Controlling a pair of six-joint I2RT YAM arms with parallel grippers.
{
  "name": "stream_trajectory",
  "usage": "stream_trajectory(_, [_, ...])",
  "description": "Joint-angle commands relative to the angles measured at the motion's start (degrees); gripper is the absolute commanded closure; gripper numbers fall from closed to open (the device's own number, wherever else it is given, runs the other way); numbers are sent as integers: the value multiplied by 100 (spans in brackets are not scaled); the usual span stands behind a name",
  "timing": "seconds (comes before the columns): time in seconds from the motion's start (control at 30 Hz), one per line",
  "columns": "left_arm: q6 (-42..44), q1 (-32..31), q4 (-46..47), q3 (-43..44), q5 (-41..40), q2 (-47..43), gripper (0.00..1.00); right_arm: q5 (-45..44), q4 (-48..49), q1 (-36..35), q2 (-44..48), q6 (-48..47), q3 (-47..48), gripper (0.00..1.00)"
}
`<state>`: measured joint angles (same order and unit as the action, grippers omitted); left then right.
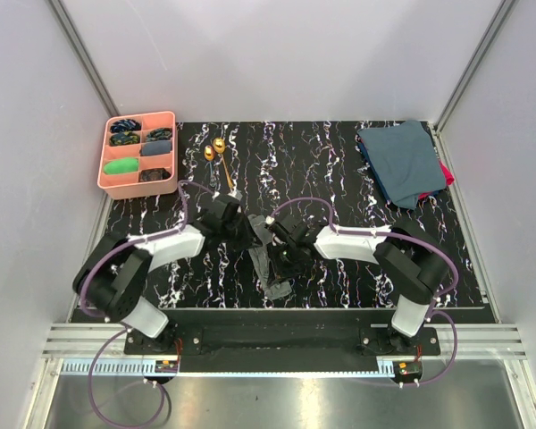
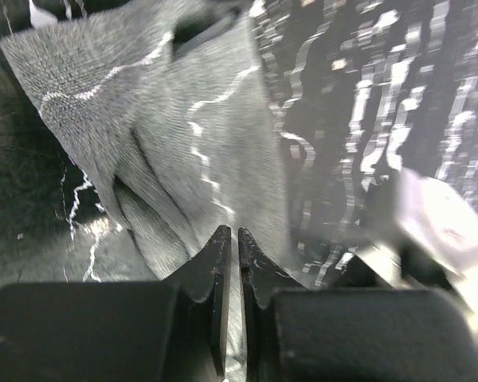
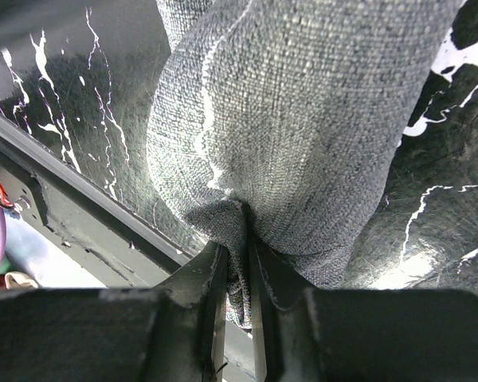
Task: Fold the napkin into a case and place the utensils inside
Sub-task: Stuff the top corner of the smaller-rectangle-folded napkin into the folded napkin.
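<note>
The grey napkin [image 1: 273,270] lies in a long, creased strip on the middle of the black marbled table. My left gripper [image 1: 247,234] has its jaws almost closed above the cloth, holding none of it; in the left wrist view [image 2: 229,232] the napkin [image 2: 183,119] spreads out past the tips, blurred. My right gripper [image 1: 282,241] is shut on a fold of the napkin [image 3: 303,103], which extends from the tips [image 3: 239,239]. Two gold utensils [image 1: 217,152] lie at the back of the table, left of centre, apart from both grippers. No folded case shows.
A pink compartment tray [image 1: 107,170] with small items stands at the back left. Dark blue-teal cloths [image 1: 402,161] lie stacked at the back right. The table's near edge and metal rail [image 3: 80,215] lie just under the right gripper.
</note>
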<state>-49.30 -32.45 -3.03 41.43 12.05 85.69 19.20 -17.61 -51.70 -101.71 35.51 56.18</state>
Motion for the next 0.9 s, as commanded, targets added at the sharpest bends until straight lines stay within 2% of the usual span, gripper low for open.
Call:
stream_trajectory(0.0, [288,28,137,401,27,465,93,-189,3,-77,-68,-9,-125,79])
stream_trajectory(0.17, [754,238,-487,577,-843,896,96,-84,-24,-77,230,53,-230,79])
stream_trajectory(0.43, [922,441,-427,480,-924,1116,99,206,-120,-165,661,-26,-433,79])
stream_trajectory(0.6, [940,441,-383,480,-994,1134,100,522,28,-209,495,-35,-398,67])
stream_trajectory(0.63, [957,441,-392,497,-994,1125,100,723,107,-200,494,-44,-432,61])
stream_trajectory(0.77, [975,441,-436,507,-994,1047,100,708,135,-182,749,-96,-389,51])
stream_trajectory(0.87, [957,441,-418,445,-994,950,100,725,135,-112,899,-70,-310,49])
